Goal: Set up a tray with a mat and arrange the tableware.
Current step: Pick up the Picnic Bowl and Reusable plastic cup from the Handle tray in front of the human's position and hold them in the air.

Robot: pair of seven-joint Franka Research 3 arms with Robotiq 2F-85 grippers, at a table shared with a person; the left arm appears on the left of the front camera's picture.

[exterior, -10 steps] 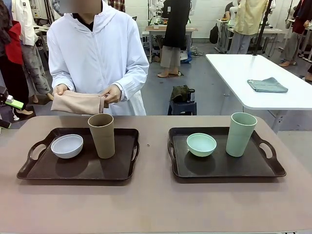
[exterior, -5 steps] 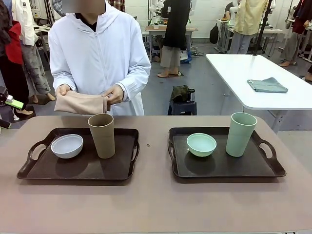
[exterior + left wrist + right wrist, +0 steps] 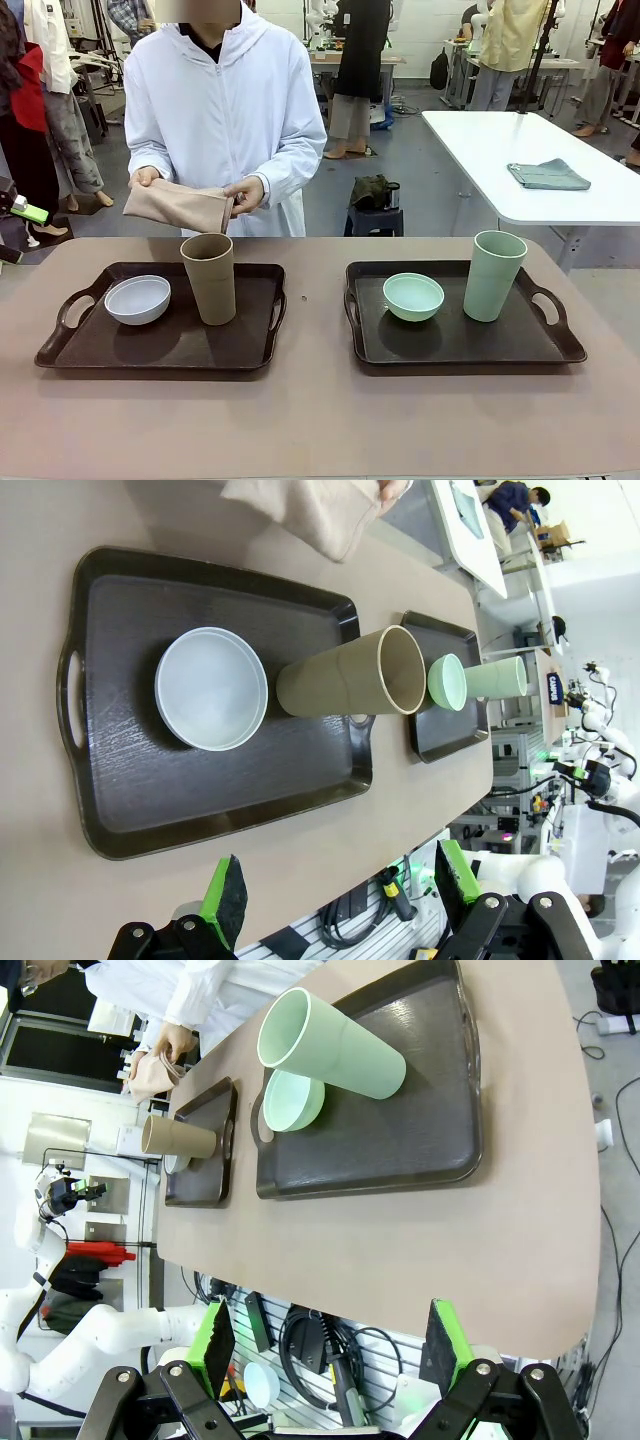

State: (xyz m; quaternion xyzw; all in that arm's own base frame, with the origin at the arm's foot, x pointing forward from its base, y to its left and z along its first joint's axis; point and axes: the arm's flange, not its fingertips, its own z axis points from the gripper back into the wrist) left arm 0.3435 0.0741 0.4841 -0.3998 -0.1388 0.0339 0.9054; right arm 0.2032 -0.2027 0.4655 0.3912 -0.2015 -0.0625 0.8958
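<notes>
A person in a white coat stands at the far side, both hands holding a folded beige mat (image 3: 178, 207) above the table edge. On the left dark tray (image 3: 160, 345) sit a white bowl (image 3: 137, 299) and a brown cup (image 3: 209, 278). The right tray (image 3: 450, 340) carries a mint green bowl (image 3: 413, 296) and a mint green cup (image 3: 493, 275). My left gripper (image 3: 340, 888) hangs open, off the near edge of the left tray (image 3: 200, 790). My right gripper (image 3: 328, 1345) is open too, back from the right tray (image 3: 400, 1130).
The brown table (image 3: 320, 420) has bare room in front of and between the trays. A white table (image 3: 540, 160) with a folded grey cloth stands behind on the right. Other people stand farther back.
The person has shifted a little to the right and lifted the folded mat slightly, tilting it. Trays, bowls and cups have not moved.
</notes>
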